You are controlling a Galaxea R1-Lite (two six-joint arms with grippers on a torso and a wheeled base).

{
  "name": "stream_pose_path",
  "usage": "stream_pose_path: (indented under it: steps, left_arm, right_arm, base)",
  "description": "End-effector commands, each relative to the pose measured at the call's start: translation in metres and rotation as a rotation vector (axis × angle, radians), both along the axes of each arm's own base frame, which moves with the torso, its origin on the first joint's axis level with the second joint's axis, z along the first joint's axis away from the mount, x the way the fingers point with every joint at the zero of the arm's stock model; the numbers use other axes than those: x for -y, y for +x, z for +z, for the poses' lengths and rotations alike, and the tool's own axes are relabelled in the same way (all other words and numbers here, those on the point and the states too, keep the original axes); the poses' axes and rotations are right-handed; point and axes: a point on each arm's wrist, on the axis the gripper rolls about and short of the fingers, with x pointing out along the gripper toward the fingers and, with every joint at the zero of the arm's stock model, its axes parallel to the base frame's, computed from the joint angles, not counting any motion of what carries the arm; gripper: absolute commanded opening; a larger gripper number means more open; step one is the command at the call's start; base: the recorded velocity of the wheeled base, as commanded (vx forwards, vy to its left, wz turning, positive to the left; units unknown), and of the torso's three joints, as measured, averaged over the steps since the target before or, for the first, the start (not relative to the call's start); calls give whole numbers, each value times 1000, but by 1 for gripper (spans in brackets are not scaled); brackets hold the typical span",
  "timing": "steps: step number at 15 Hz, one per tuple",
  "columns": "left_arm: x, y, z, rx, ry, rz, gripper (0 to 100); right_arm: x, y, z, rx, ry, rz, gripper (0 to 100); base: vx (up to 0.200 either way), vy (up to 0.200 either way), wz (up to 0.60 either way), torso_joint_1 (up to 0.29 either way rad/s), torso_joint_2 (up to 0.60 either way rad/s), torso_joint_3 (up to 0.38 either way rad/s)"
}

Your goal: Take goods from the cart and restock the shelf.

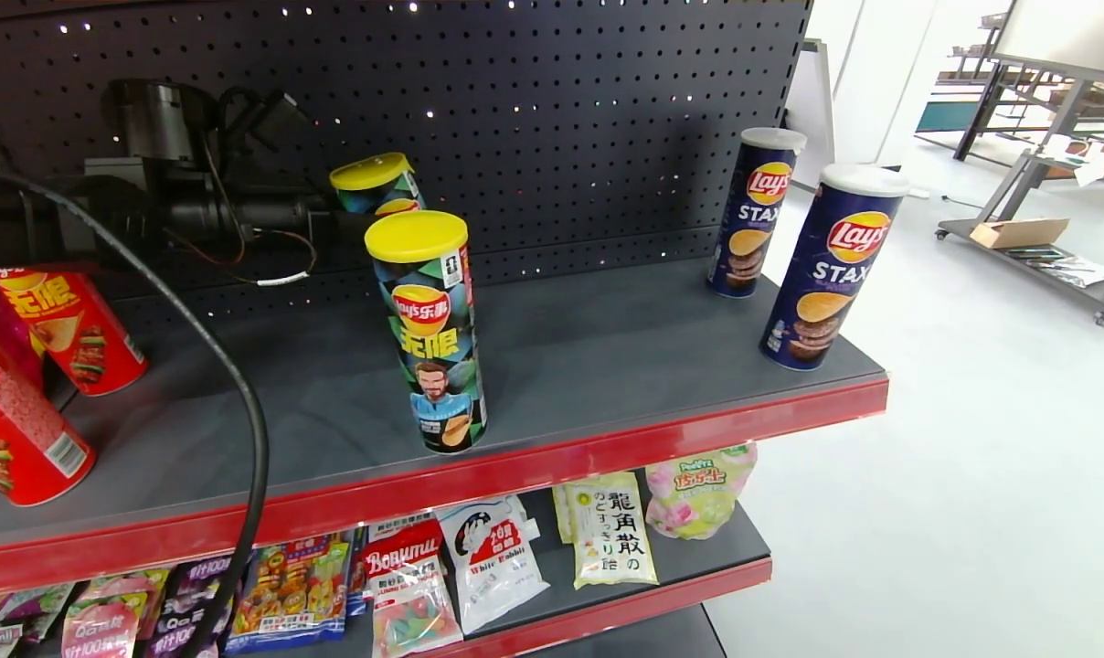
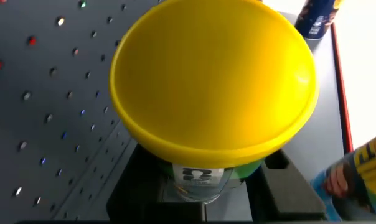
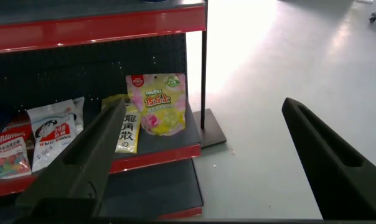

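Left wrist view looks down on the yellow lid of the held can (image 2: 213,81). The left claw (image 2: 210,186) is clamped on its body, with the fingers (image 2: 284,183) pressing either side.

In the head view this can leans to the left near the back of the top shelf (image 1: 607,366), close to the pegboard (image 1: 561,110) and directly behind the front can (image 1: 429,329), which has the same yellow lid. The front can hides its base, so I cannot tell whether it is resting on the shelf or is just above it.

I judge it is being set down as the second in a file, lid up, the way the blue cans (image 1: 755,215) stand one behind the other at the right end. A grip from the side suits that, since it lets the can go down straight without knocking the one in front.

The right claw (image 3: 206,162) is spread wide and holds nothing. It sits low beside the lower shelf (image 3: 157,157), probably parked clear of the work.

By count there are two yellow-lidded cans and two blue cans. Two red cans (image 1: 72,329) stand at the left end, with perhaps a third at the edge. The bags (image 1: 602,539) on the lower shelf form a row too crowded to number surely.
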Motion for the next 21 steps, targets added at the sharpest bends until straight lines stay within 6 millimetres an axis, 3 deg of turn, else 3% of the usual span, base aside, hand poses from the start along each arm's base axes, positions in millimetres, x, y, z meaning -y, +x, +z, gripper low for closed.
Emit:
stream_pose_path:
  steps: [1,8,21]
  left_arm:
    - [8,3,0,7,0,-19,0]
    - [21,8,-2,29,13,-51,0]
    - [19,11,-3,35,88,-64,0]
  right_arm:
    - [0,0,0,-1,0,0,100]
    - [0,0,0,-1,0,2,100]
    - [0,0,0,-1,0,0,100]
  base:
    - [0,0,0,0,0,0]
    - [0,0,0,0,0,0]
    - [0,0,0,0,0,0]
